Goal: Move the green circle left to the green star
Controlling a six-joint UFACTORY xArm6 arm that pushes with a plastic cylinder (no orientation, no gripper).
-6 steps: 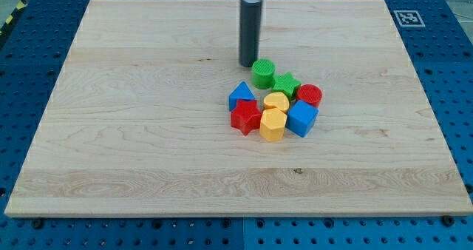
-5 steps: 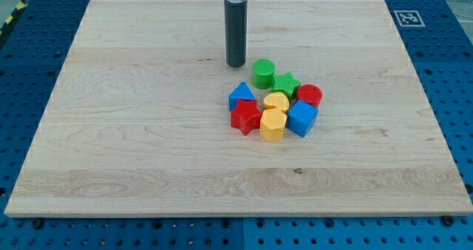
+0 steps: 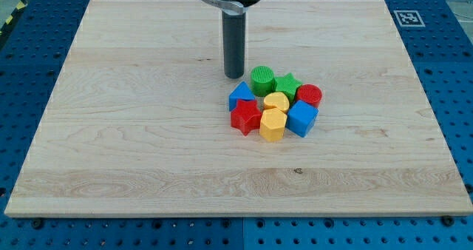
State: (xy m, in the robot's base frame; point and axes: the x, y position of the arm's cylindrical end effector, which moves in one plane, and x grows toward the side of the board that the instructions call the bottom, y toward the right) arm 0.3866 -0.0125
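The green circle (image 3: 262, 80) sits at the top of a tight cluster of blocks, touching the left side of the green star (image 3: 288, 84). My tip (image 3: 234, 75) rests on the board just left of the green circle, a small gap between them. The rod rises straight up out of the view's top.
Below the green pair lie a blue triangle (image 3: 240, 95), a red star (image 3: 245, 116), a yellow half-round block (image 3: 276, 102), a yellow hexagon (image 3: 272, 124), a blue cube (image 3: 302, 117) and a red circle (image 3: 310, 95). The wooden board (image 3: 133, 132) lies on a blue pegboard.
My tip moved left from above the green circle, then down the view to its left side. The green circle shifted down and now sits against the green star's left.
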